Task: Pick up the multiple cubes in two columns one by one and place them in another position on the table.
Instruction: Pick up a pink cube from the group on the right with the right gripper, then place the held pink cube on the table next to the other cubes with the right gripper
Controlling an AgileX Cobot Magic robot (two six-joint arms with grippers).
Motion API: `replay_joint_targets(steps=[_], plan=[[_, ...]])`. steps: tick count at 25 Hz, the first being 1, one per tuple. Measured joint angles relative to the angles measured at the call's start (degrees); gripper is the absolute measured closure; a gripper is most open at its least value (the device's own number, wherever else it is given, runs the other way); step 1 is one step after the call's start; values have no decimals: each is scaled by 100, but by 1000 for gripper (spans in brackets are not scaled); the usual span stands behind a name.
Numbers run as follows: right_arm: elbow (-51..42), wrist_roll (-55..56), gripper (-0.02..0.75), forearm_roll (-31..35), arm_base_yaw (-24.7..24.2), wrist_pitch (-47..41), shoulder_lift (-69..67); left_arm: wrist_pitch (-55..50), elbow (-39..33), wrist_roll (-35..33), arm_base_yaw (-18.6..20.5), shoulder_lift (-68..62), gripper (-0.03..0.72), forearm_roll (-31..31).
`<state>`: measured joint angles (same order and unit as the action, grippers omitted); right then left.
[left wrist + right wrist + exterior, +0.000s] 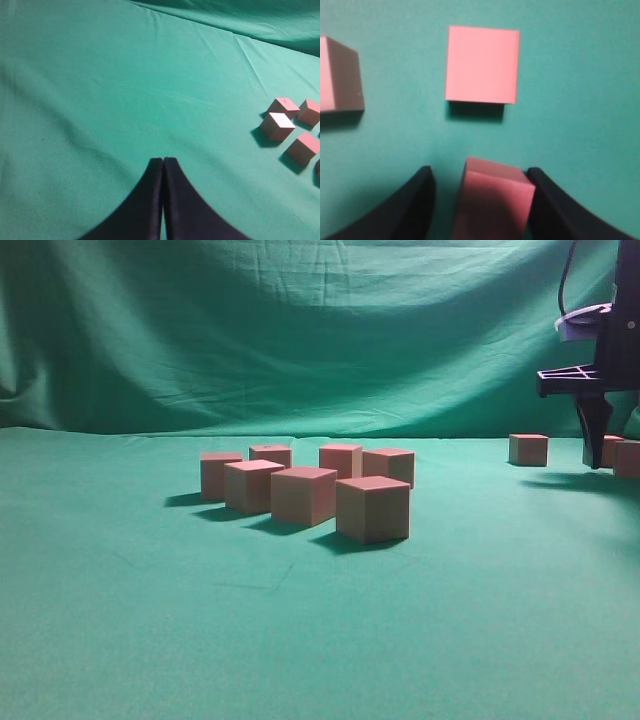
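Green-draped table [120, 620], seen from cube height: a cluster of seven cubes [303, 495] at mid-table in two rough columns, pinkish-red on top, tan-pink on the sides, with the front cube [372, 508] closest to the lens.

Well to the right of the cluster, and further back, three separated cubes: a lone cube [528, 449] standing clear, then a pair [628, 458] at the frame's edge, one partly hidden behind the black right claw [597, 445] reaching down there from above.

From the right wrist, that claw [479, 172] spread wide and straddling one of those far cubes, the straddled cube [492, 200]: right finger [545, 200] against its side, left finger [415, 200] apart from it with green cloth showing in the gap. No clamp on the block. Beyond the fingertips, a second cube [482, 65] flat on the cloth; off to the left, a third [340, 75], cut by the frame.

Left of the cluster, the left claw [163, 161] pressed tight together over bare cloth, holding nothing, four cluster cubes [278, 126] at the right edge of its view.

Behind everything, a hanging green backdrop [300, 330].
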<state>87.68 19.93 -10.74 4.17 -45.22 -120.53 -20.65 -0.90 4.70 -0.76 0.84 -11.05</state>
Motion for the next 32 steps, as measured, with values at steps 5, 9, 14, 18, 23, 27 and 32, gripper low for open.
replay_joint_targets(steps=[5,9,14,18,23,27,32], plan=[[11,13,477,-8,0,-73,-56,0,0,0,0,0,688,0],[273,13,468,-8,0,-553,-56,0,0,0,0,0,688,0],[1008,-14,468,-8,14,-1559,24,0,0,0,0,0,688,0],[1108,-110,468,-8,188,-2090,581,0,0,0,0,0,688,0],[1108,-252,468,-8,608,-2523,1376,0,0,0,0,0,688,0],[702,-265,468,3,1018,-2534,2124,0,0,0,0,0,688,0],[-620,-255,468,160,1563,-2435,3279,0,0,0,0,0,688,0]])
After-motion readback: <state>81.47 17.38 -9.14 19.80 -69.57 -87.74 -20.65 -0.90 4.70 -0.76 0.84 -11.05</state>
